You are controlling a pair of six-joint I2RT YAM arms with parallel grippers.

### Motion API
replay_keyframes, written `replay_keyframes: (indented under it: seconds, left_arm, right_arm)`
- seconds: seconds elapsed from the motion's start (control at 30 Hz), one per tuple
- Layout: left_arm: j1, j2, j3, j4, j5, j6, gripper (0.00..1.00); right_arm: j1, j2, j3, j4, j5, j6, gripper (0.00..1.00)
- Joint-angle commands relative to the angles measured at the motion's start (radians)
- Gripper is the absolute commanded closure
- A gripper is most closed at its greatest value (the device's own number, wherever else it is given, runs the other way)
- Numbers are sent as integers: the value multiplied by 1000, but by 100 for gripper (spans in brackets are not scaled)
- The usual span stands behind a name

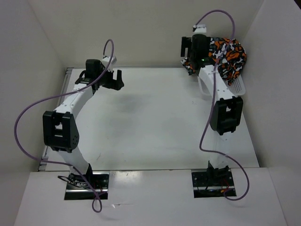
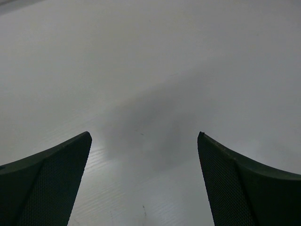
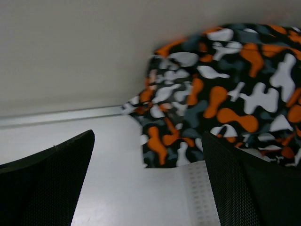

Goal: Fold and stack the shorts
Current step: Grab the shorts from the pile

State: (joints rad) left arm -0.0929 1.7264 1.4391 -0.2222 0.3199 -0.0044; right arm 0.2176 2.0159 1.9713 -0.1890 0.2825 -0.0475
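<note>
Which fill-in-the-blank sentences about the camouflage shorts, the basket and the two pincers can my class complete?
The soft orange, black, grey and white blotch-print shorts lie heaped in the white plastic mesh basket at the white table's far ____ corner.
The right pincer beside them has jaws ____.
The left pincer, over bare table, holds ____.
Missing words: right; open; nothing.

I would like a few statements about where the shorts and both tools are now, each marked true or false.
1. The shorts lie heaped on the basket at the far right corner. True.
2. The left tool grips the shorts. False: it is open above the table.
3. The right tool is open, near the shorts. True.
4. The shorts are folded flat at the table's middle. False: they are crumpled on the basket.
</note>
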Motion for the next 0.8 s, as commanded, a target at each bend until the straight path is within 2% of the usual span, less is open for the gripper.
replay_keyframes:
  seconds: [0.0,0.07,0.23,0.5,0.6,0.67,0.7,0.73,0.77]
  left_arm:
    - [-53,41,64,-39,-41,4,0]
    - [-71,61,90,-39,-54,4,0]
    - [-105,85,110,-77,-87,4,0]
    - [-125,116,110,-124,-45,4,0]
    - [-125,116,110,-134,-54,4,0]
    - [-125,125,110,-134,-65,4,0]
    - [-125,125,110,-134,-76,4,0]
    - [-125,125,110,-134,-76,4,0]
    - [-125,136,110,-134,-76,4,0]
  right_arm:
    - [-56,101,181,-41,274,216,1]
    - [-96,153,245,-67,305,294,1]
    - [-156,247,255,-90,356,342,1]
    - [-199,388,285,-81,365,324,1]
    - [-222,408,285,-107,325,336,1]
    - [-222,437,285,-90,336,327,17]
    - [-222,437,285,-81,346,327,29]
    - [-222,448,299,-81,346,327,52]
    - [-222,448,299,-81,346,327,61]
